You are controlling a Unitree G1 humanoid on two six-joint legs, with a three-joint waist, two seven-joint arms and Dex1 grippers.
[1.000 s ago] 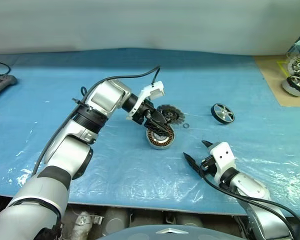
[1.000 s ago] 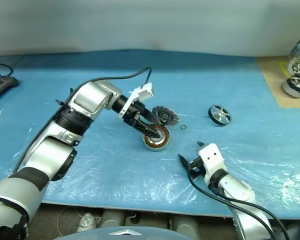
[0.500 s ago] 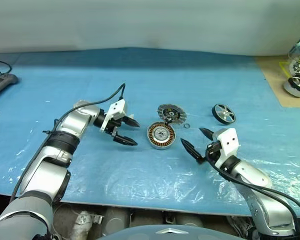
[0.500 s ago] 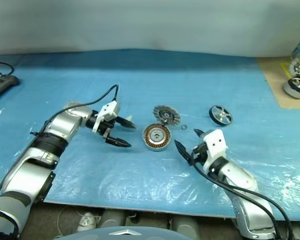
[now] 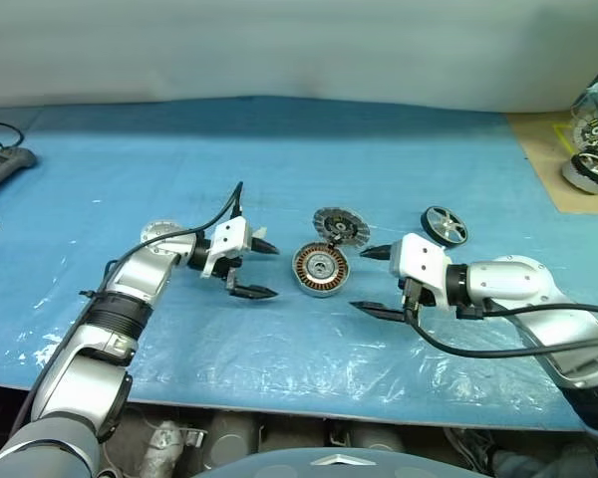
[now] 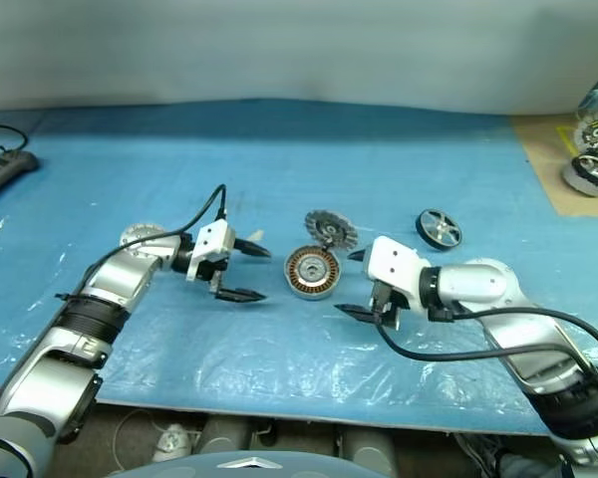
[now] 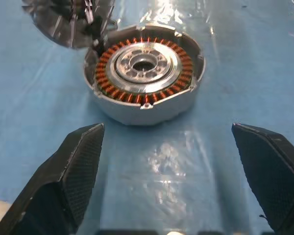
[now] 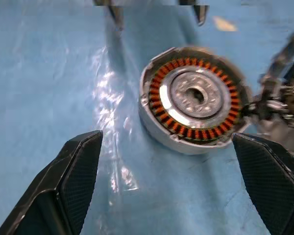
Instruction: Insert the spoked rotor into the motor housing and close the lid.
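From the head, the motor housing (image 5: 321, 269) lay flat on the blue counter (image 5: 399, 169). The left tool (image 5: 258, 269) sat near the motor housing on one side, wide open and empty. The right tool (image 5: 377, 282) sat near it on the other side, wide open and empty too. The spoked rotor (image 5: 444, 226) lay farther from the motor housing, past the right tool.

From the left wrist, the motor housing (image 7: 143, 72) looked hard and probably heavy.

From the right wrist, its copper wires looked easy to hurt. The spoked rotor's shiny rim could slip; holding it across the rim seemed best.
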